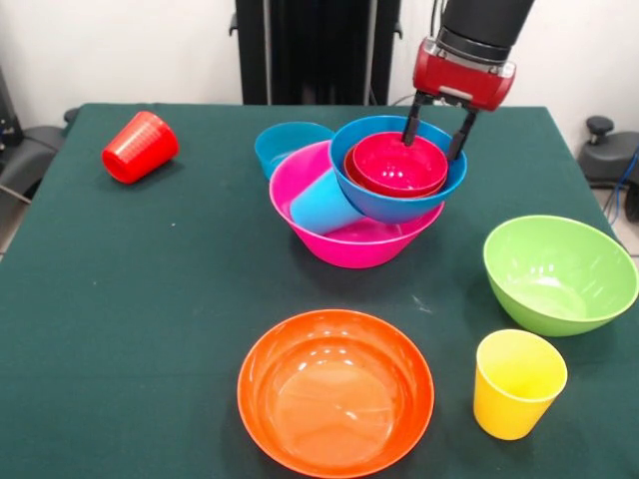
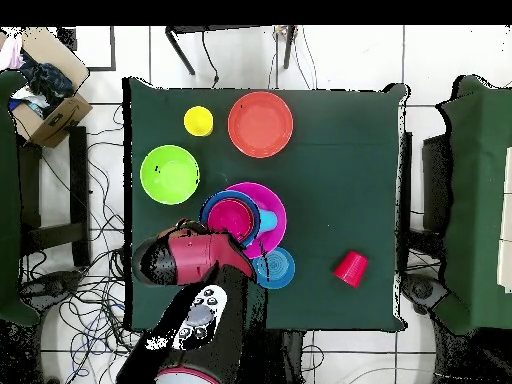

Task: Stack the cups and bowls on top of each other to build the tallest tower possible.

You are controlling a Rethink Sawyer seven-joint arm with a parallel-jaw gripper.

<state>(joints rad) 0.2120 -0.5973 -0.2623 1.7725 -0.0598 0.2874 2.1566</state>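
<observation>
A: Where is the gripper (image 1: 436,130), and what is it doing?

B: It hangs from the red and black arm (image 2: 195,262) over the tower (image 1: 369,195). Its two dark fingers (image 1: 410,125) are spread apart and hold nothing. Their tips reach down to the far rim of the small red bowl, one inside it and one outside.

A: How is the tower built?

B: The large pink bowl (image 1: 344,244) sits on the green table (image 1: 150,299) as the base. The large blue bowl rests tilted inside it, a small orange bowl (image 1: 351,172) sits in that, and the small red bowl is nested on top. The light blue cup (image 1: 324,205) lies on its side in the pink bowl, wedged against the blue bowl.

A: And around the tower?

B: In the front view, a small blue bowl (image 1: 285,145) touches the pink bowl's far left side. The red cup (image 1: 140,147) lies tipped over, well apart at far left. The large orange bowl (image 1: 334,391) stands upright at the near edge. The large green bowl (image 1: 559,271) stands at right, with the yellow cup (image 1: 517,383) upright just in front of it
</observation>
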